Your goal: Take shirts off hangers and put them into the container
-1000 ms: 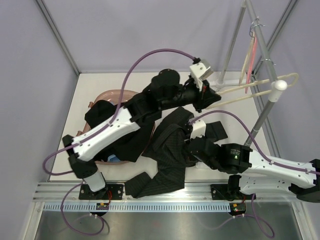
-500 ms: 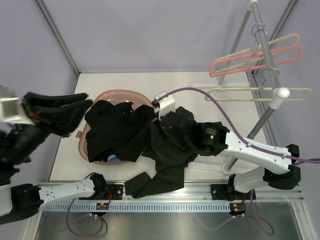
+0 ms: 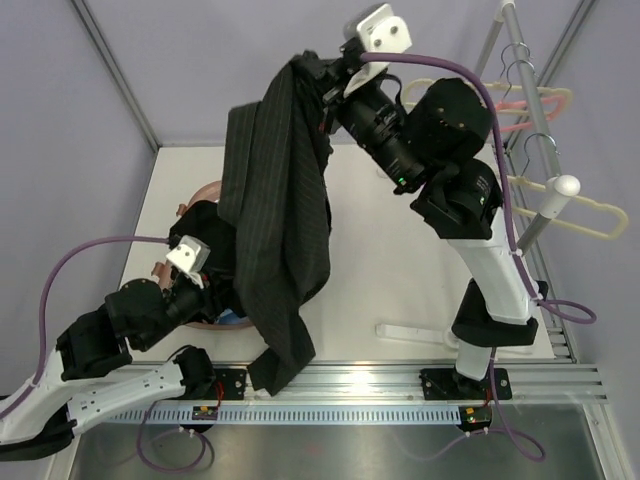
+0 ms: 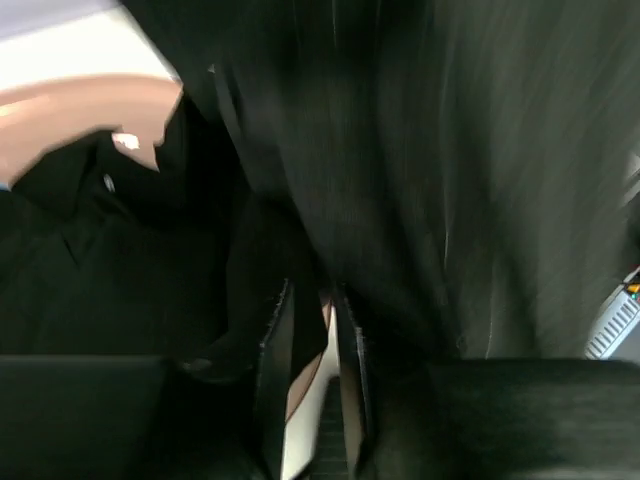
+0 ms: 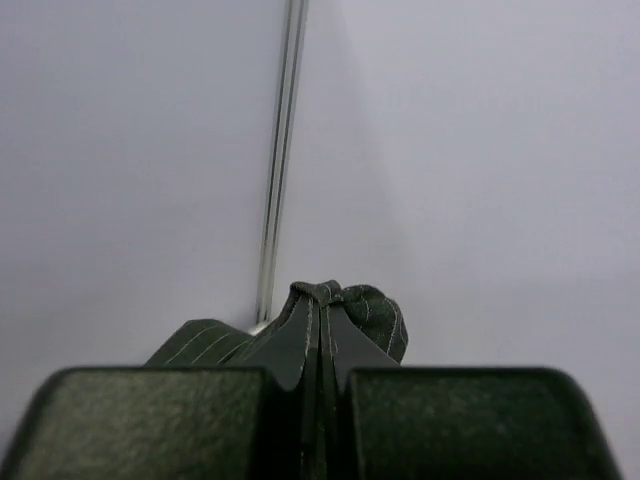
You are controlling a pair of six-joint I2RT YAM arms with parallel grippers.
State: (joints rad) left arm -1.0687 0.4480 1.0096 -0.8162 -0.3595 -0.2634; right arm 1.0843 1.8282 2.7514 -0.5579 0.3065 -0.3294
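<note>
**Pinstriped shirt dangling from the raised right arm**

The right gripper (image 5: 320, 305) is reaching high over the far side of the table. Its fingers are pressing together on a fold of the pinstriped shirt (image 3: 280, 200), which bunches right at their tips. From there the shirt is hanging in one long drape, crossing the right side of the container (image 3: 205, 190) and trailing to the rail at the near edge. The black shirt (image 3: 205, 230) is lying heaped in the container, a scrap of the light blue shirt (image 3: 232, 318) peeking out at its near rim. The left gripper (image 4: 310, 300) is well above the container, its fingers (image 4: 272, 340) standing slightly apart with nothing between them. Dark cloth is just ahead of them, too blurred to tell if it is touching. A bare cream hanger (image 3: 590, 215) is hanging by the rack (image 3: 515, 45).
</note>
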